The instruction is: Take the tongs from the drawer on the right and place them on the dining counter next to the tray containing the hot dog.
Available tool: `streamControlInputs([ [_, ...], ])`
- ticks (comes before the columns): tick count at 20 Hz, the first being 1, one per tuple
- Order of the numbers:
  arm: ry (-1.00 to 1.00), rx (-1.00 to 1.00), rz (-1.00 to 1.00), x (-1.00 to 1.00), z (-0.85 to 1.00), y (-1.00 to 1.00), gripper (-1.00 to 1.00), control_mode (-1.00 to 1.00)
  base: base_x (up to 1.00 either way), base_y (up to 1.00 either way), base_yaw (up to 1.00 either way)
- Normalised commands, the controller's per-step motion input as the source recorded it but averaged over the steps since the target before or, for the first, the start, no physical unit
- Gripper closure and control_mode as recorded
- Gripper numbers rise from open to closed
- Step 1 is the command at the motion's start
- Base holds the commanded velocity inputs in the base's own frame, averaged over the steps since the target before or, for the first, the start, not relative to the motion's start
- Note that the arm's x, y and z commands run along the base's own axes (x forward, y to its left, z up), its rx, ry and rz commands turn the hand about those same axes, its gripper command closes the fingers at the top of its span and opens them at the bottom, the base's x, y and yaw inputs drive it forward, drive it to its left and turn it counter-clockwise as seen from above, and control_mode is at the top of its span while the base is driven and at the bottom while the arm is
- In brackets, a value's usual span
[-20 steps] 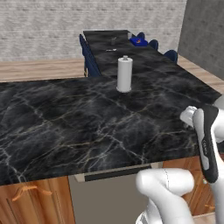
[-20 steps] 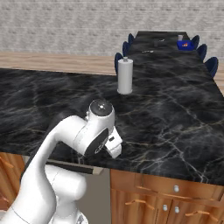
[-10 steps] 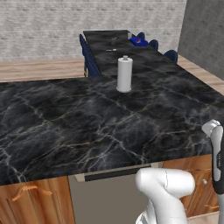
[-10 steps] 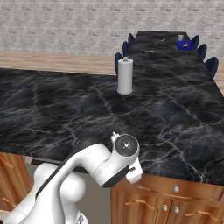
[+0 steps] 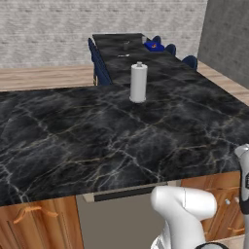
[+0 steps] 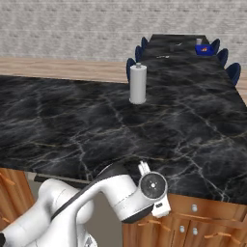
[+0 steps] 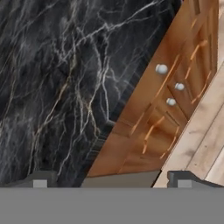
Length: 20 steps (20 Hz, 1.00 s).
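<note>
My end effector hangs with jaws apart past the black surface's front edge, above closed wooden drawers; tongs unseen, so I should align squarely with the right drawer's handle

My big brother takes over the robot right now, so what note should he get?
Gripper: open, holding nothing, down by the front edge of the black marble counter, facing the wooden cabinet fronts.
Things: blue tray with the hot dog sits at the far end of the dining counter.
Done: arm lowered toward the cabinets.
Left: all fronts look shut, so open the drawer on the right, take the tongs, and lay them beside the tray.
</note>
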Motion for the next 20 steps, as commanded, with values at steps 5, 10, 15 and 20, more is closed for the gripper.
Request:
streamControlInputs([
  [5,-0.11,0.03,0.0,-0.05,-0.34,-0.38,-1.0,-1.0,0.0,0.0,0.0],
  [10,-0.14,0.06,0.0,0.0,-0.4,-0.41,-1.0,-1.0,0.0,0.0,0.0],
  [15,-0.06,0.1,0.0,-0.01,-0.29,-0.45,-1.0,-1.0,0.0,0.0,0.0],
  [20,0.0,0.07,0.0,-0.01,-0.15,-0.47,-1.0,-1.0,0.0,0.0,0.0],
])
